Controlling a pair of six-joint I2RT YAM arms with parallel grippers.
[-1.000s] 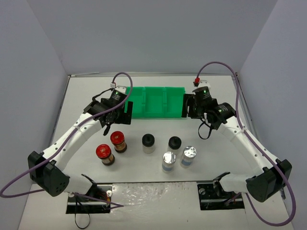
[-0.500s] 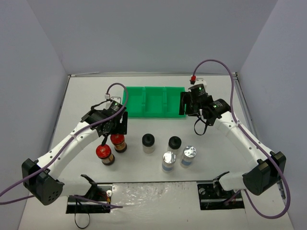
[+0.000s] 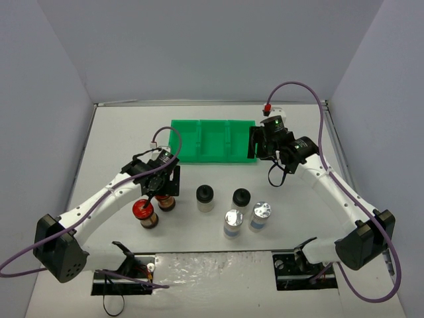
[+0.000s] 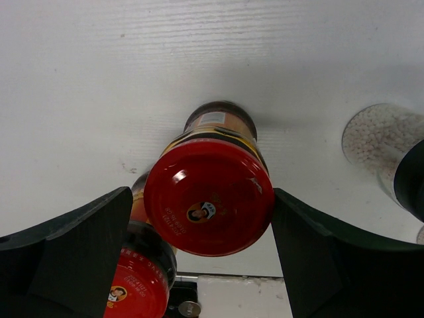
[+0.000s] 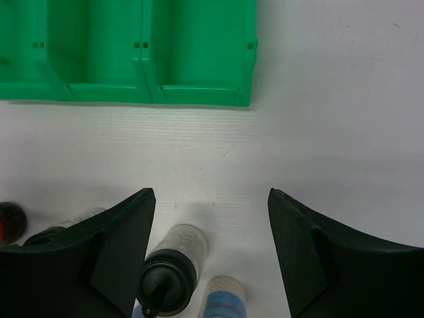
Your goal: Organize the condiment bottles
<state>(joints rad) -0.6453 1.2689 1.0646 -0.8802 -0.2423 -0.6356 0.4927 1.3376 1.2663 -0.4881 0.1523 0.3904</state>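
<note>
1. The top camera is looking down from high behind the near edge, covering the whole table [image 3: 112,146].
2. The left wrist camera is sitting close above a red-capped jar [image 4: 209,205], centre frame.
3. The right wrist camera is standing higher, sharing the green tray [image 5: 192,53] and a black-capped jar [image 5: 169,278] with the top view.

Bright even light — soft shadows, glare on red-capped jar [image 4: 209,205].

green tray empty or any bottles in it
Empty: the top view shows bare green floor in all three compartments of the green tray, and the six condiment bottles stand on the table outside it.
</note>
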